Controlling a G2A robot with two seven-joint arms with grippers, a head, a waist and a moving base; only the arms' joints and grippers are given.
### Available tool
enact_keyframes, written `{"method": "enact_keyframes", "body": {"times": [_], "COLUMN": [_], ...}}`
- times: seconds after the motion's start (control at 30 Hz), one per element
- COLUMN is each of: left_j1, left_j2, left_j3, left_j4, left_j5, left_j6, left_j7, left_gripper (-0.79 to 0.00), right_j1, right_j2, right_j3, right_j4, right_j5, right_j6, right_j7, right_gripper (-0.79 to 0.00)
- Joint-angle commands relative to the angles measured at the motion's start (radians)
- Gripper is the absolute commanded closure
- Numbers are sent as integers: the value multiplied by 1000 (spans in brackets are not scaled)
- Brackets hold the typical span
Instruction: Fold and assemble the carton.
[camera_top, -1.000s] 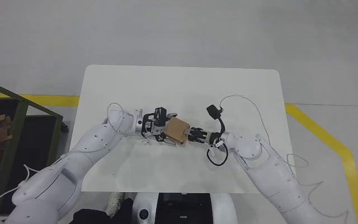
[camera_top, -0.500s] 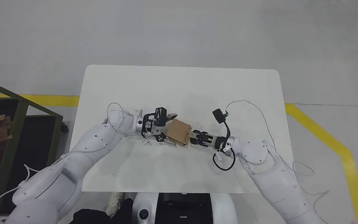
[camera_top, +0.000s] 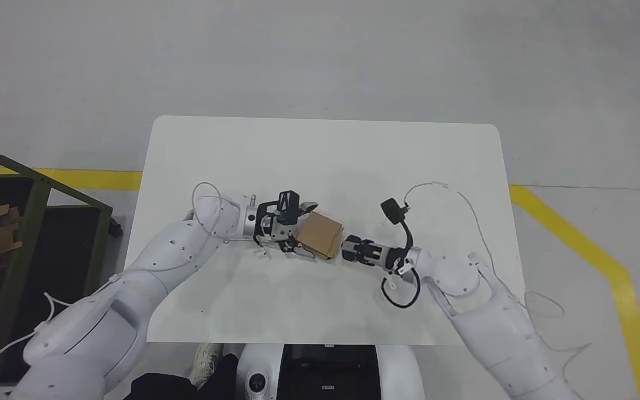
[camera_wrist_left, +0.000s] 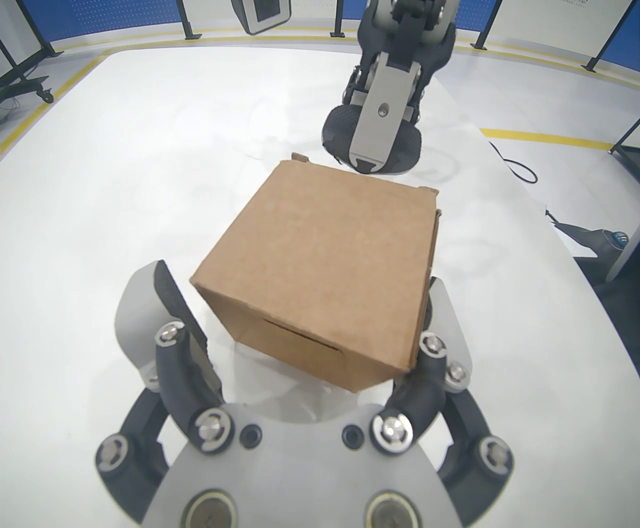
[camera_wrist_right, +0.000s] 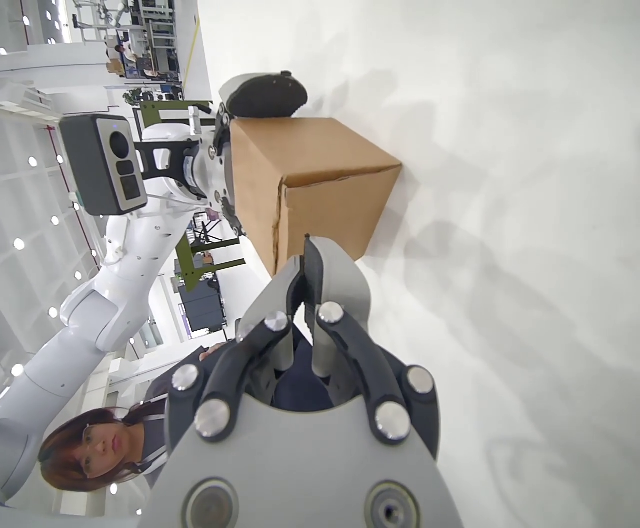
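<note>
The brown carton (camera_top: 320, 235) rests closed as a cube on the white table (camera_top: 450, 160), a little in front of its centre. My left gripper (camera_top: 297, 229) stands open around the carton (camera_wrist_left: 325, 260). One finger (camera_wrist_left: 440, 320) lies against a side wall; the other (camera_wrist_left: 167, 300) keeps a small gap. My right gripper (camera_top: 347, 246) is shut with nothing in it, and its tip (camera_wrist_right: 306, 250) sits at the opposite wall of the carton (camera_wrist_right: 300, 165), by the seam. It faces the left arm's camera as the shut right gripper (camera_wrist_left: 367, 165) just behind the carton.
A thin white cable (camera_top: 440, 190) loops over the table to the right of the carton. A dark green bin (camera_top: 30, 230) stands on the floor off the table's left side. Bare table lies on the near and far sides of the carton.
The right arm has swung its elbow outward and its wrist has turned, shifting the shut gripper slightly along the carton's side. The carton and the left gripper have stayed in place.
</note>
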Motion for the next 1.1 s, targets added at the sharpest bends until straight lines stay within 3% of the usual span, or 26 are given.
{"method": "enact_keyframes", "body": {"times": [0.0, 0.53, 0.77, 0.97, 1.07], "left_j1": [-1, 4, 5, 16, 34], "left_j2": [-1, -2, 2, 16, 35], "left_j3": [1, 0, -6, -21, -33], "left_j4": [0, 3, 5, -6, -25], "left_j5": [0, -1, -1, 9, 14], "left_j6": [-1, 5, 6, -2, -11], "left_j7": [1, 9, 10, 39, 82], "left_gripper": [-785, -785, -785, -785, -785], "right_j1": [5, 68, 42, -16, -32], "right_j2": [-2, -20, -15, 2, 8], "right_j3": [-11, -86, -63, 21, 56], "right_j4": [2, 11, -7, -39, -43], "right_j5": [1, -42, -31, -10, -9], "right_j6": [-1, 35, 22, -25, -81], "right_j7": [1, -14, -32, -66, -83], "right_gripper": [0, 0, 0, -157, -305]}}
